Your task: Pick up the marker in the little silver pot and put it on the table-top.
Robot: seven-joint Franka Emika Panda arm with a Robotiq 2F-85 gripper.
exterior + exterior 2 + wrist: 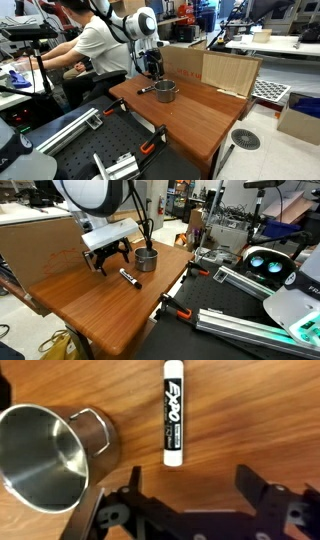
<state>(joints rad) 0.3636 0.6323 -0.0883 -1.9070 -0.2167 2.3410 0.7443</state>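
The marker (173, 413) is a white Expo pen with a black label; it lies flat on the reddish-brown table-top (250, 410), beside the little silver pot (45, 455), not in it. It also shows in an exterior view (129, 277), next to the pot (146, 259). In an exterior view the pot (165, 91) stands mid-table and the marker (145, 90) lies beside it. My gripper (190, 485) is open and empty, its two black fingers apart just above the table-top near the marker's end. It hangs over the table in both exterior views (107, 260) (152, 68).
A pale upright wooden board (205, 68) stands along the table's far side. A person (95, 45) sits close to the arm's base. Metal rails and clamps (225, 280) lie past the table's edge. White desks (275, 45) stand behind.
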